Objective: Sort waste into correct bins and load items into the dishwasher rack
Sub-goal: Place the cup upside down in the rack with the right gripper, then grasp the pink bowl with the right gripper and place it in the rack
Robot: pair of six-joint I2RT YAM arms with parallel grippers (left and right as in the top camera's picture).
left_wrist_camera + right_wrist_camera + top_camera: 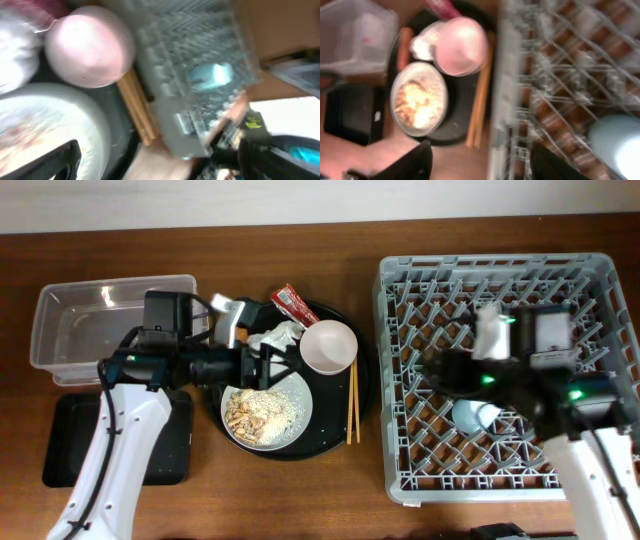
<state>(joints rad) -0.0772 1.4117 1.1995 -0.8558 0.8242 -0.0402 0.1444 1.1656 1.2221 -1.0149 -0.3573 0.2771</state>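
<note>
The grey dishwasher rack [500, 270] fills the right side, with the light-blue cup [473, 416] inside it. On the round black tray [350, 430] lie the plate [295, 415] with beige scraps [255, 412], the white bowl [328, 346], the crumpled tissue [278, 336], the red wrapper [294, 302] and the chopsticks [352, 405]. My left gripper [278, 366] is open and empty above the plate's far edge, beside the tissue; it also shows in the left wrist view [160, 165]. My right gripper [442, 372] is open and empty over the rack's left part, near the cup [615, 145]. An orange stick [406, 40] lies beside the tissue [424, 46].
The clear tub [110, 320] stands at the back left and the shallow black tray [60, 442] in front of it, partly under my left arm. Brown table shows between the round tray and the rack.
</note>
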